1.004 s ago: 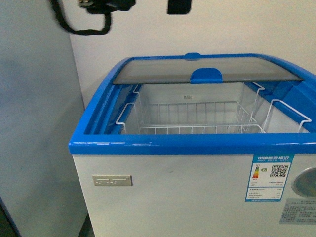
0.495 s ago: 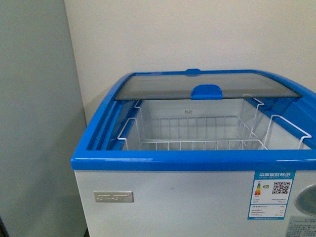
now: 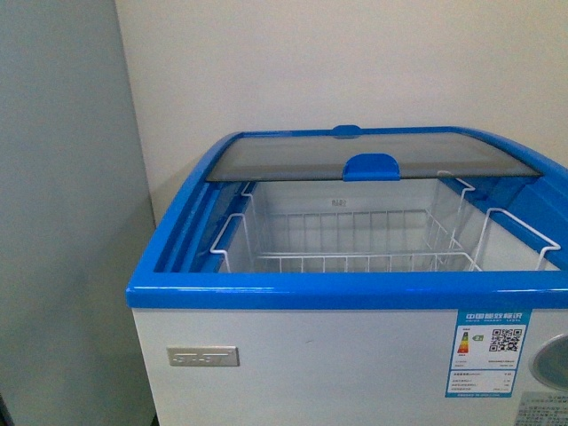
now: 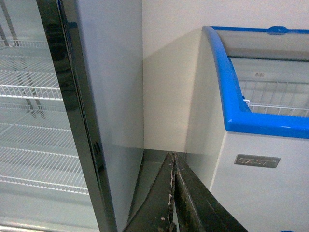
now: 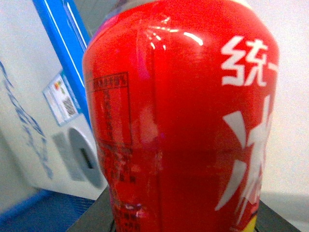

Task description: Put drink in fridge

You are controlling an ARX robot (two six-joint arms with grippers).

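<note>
Dropped slightly in frame, blue-rimmed white chest cooler (image 3: 355,289) sits beside grey upright fridge (image 4: 108,72); right fingers (image 5: 91,220) clamp red-labelled plastic bottle (image 5: 183,121), left fingers (image 4: 164,203) together.

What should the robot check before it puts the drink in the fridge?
1. Fridge lid slid back: ok.
2. Room in basket: ok, looks empty.
3. Drink gripped: ok, right fingers flank it.
4. Cap tight: cannot tell, out of view.
5. Drink above the opening: not ok, no arm in the front view.
6. Left gripper clear: ok, shut and empty.
</note>
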